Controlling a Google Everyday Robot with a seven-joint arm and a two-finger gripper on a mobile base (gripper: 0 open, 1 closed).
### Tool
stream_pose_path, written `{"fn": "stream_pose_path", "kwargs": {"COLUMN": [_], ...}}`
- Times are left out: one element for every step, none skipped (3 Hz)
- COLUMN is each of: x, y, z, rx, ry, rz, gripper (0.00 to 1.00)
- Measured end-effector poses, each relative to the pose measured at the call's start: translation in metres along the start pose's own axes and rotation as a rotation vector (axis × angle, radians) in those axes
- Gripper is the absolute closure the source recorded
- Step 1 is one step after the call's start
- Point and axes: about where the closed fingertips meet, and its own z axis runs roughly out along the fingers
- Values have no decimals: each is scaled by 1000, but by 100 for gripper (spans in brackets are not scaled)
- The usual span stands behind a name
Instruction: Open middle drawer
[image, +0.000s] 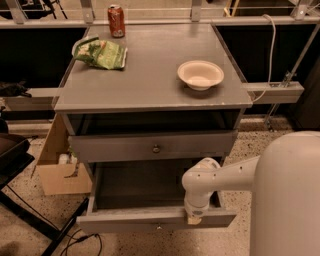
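The middle drawer (125, 220) stands pulled far out of the grey cabinet, with its dark inside showing and a small knob (159, 226) low on its front. Above it is the taller top drawer (115, 147) with its own knob (156, 148), and a dark gap lies under the tabletop. The lowest drawer is hidden beneath the open one. My gripper (194, 218) is at the end of the white arm. It points down at the top edge of the open drawer's front, right of centre.
On the tabletop (150, 90) are a white bowl (200, 75), a green snack bag (102, 52) and a red can (116, 21). A cardboard box (57, 170) and a black stand (12, 160) sit to the left, with cables (75, 240) on the floor. My white body (287, 200) fills the right.
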Motion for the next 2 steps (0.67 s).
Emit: {"fn": "stream_pose_path", "kwargs": {"x": [2, -3], "y": [9, 14], "z": [1, -2], "rx": [-10, -5], "ry": [-1, -26], "rz": [14, 41], "gripper": [100, 96]}}
